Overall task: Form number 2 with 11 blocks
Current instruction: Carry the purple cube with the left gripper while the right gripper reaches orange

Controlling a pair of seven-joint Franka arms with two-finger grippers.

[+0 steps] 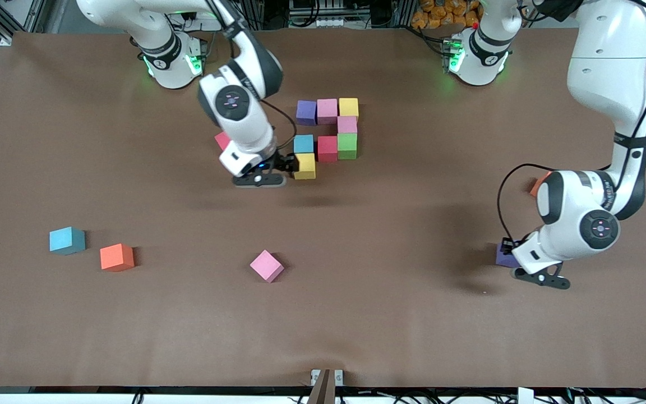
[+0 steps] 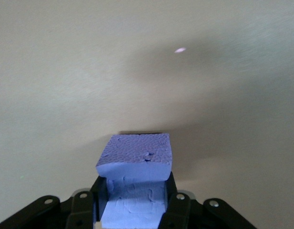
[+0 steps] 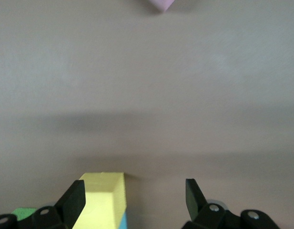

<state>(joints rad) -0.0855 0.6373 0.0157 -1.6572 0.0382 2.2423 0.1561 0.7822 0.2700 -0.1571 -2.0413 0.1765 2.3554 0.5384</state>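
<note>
1. A partly built figure of eight blocks is seen on the brown tabletop [image 1: 132, 336]; the green block [image 1: 347, 146] in it is taken as the landmark.
2. Farther from the front camera than the green block, a pink block [image 1: 347, 124] and a yellow block [image 1: 349, 106] are stacked in line, with another pink block [image 1: 327, 110] and a purple block [image 1: 306, 112] set beside the yellow one toward the right arm's end.
3. Beside the green block, a red block [image 1: 327, 148] and a light blue block [image 1: 303, 143] are lined up toward the right arm's end, and a second yellow block [image 1: 304, 166] is placed touching the light blue one, nearer the camera.
4. The right claw [image 3: 135, 200] is held wide well above the tabletop, clear of this second yellow block.
5. Well away from the green block, toward the left arm's end and nearer the camera, another purple block [image 2: 136, 162] is gripped by the left claw [image 2: 135, 202] above the tabletop.
6. Loose blue [image 1: 67, 240], orange [image 1: 116, 257] and pink [image 1: 267, 266] blocks are seen nearer the camera than the green block.
</note>
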